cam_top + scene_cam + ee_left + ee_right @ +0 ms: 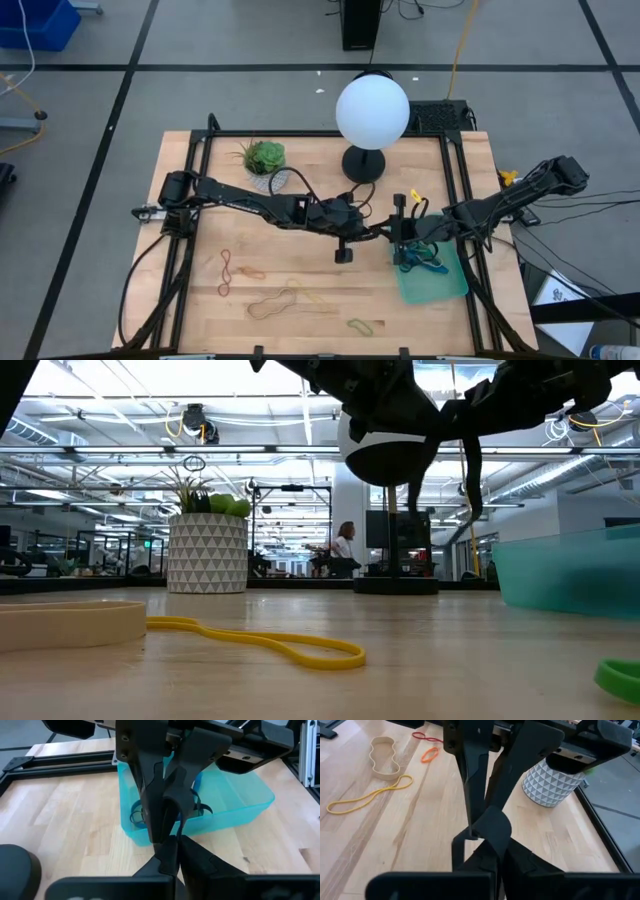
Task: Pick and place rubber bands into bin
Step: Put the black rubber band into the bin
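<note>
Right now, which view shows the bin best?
The left wrist view: the bin shows whole in shape, with dark bands inside, though gripper fingers cross it. The high view shows it small at the table's right, under the right arm. The low view catches one teal wall. The right wrist view misses it.

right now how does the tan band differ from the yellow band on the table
The tan band is a broad flat strip, while the yellow band is thin as a cord. The tan band lies in a wavy, pinched outline; the yellow band is stretched into a long narrow loop. In the low view the tan band stands taller off the wood than the yellow band. Both lie loose on the table, outside the bin.
</note>
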`<state>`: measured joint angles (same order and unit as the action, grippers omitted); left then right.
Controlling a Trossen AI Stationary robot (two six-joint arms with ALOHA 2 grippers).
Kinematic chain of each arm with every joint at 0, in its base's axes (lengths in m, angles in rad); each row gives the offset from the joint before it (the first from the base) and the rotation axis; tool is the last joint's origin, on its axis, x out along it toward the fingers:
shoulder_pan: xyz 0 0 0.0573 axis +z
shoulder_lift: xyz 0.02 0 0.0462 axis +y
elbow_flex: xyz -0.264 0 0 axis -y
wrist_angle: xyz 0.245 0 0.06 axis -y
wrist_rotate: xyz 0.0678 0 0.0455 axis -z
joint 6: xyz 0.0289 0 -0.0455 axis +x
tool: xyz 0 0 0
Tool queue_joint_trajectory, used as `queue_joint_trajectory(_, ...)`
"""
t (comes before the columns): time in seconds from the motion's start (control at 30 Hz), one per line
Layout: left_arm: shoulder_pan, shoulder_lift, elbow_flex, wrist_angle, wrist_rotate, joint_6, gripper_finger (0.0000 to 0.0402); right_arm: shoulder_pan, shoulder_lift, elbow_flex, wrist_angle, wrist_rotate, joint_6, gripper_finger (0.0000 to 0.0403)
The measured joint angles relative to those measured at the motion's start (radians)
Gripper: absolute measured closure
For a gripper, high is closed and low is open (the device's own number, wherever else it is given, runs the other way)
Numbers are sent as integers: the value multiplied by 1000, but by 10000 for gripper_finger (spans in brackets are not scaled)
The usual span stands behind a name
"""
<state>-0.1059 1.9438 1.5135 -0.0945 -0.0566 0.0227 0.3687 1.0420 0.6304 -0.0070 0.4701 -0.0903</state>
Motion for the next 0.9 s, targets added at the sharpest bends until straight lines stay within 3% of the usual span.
queue_joint_trajectory(0.5, 0, 0, 0, -1, 0, 5, 389, 0, 0, 0, -20, 0, 18, 402)
queue_joint_trajectory(0.63, 0, 0, 0, -7, 1, 1, 353, 0, 0, 0, -20, 0, 18, 402)
queue_joint_trajectory(0.9, 3, 0, 0, -77, 4, -9, 236, 0, -16, 0, -22, 2, 18, 403)
